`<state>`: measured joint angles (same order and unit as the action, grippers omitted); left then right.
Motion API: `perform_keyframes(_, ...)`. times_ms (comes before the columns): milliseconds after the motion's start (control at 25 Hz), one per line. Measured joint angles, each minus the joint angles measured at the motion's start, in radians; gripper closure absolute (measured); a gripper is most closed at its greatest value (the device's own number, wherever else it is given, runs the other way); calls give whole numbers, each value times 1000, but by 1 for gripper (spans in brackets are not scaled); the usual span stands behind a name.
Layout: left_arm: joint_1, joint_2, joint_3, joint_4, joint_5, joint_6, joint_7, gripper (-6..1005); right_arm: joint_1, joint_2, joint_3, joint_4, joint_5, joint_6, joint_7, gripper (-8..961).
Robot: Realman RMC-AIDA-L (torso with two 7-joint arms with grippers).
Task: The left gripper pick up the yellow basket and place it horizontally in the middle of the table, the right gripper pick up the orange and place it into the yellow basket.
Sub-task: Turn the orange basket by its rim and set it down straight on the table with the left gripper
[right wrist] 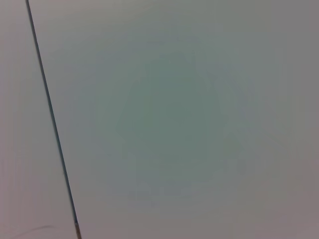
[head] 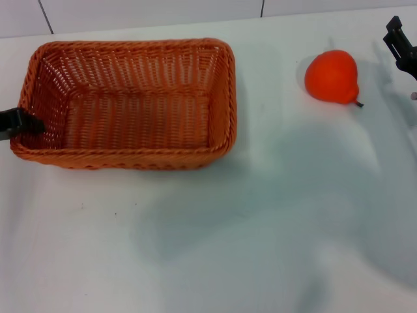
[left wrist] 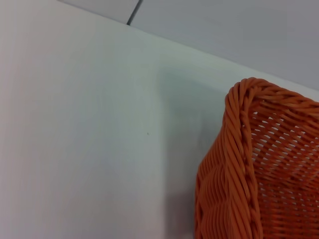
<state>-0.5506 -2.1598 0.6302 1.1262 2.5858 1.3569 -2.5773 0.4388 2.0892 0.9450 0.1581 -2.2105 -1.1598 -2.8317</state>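
The yellow basket (head: 130, 47), an orange-brown woven wicker basket, lies lengthwise on the white table (head: 228, 248) at the left of the head view, and it is empty. Its braided corner shows in the left wrist view (left wrist: 239, 164). My left gripper (head: 23, 122) shows only a dark tip at the basket's left short rim, reaching over it. The orange (head: 332, 77) lies on the table to the right of the basket, well apart from it, stem pointing right. My right gripper (head: 401, 45) is at the far right edge, just right of the orange and not touching it.
A wall with dark seams (head: 262, 8) runs behind the table's far edge. The right wrist view shows only a plain white surface with a thin dark seam (right wrist: 50, 119). Bare tabletop lies between the basket and the orange and along the near side.
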Motion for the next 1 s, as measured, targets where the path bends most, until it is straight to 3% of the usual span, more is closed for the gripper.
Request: perform_keyframes(1000,-17,0,21,0,0,-8,-14,860,6,0,0,-11,0,14,0,7)
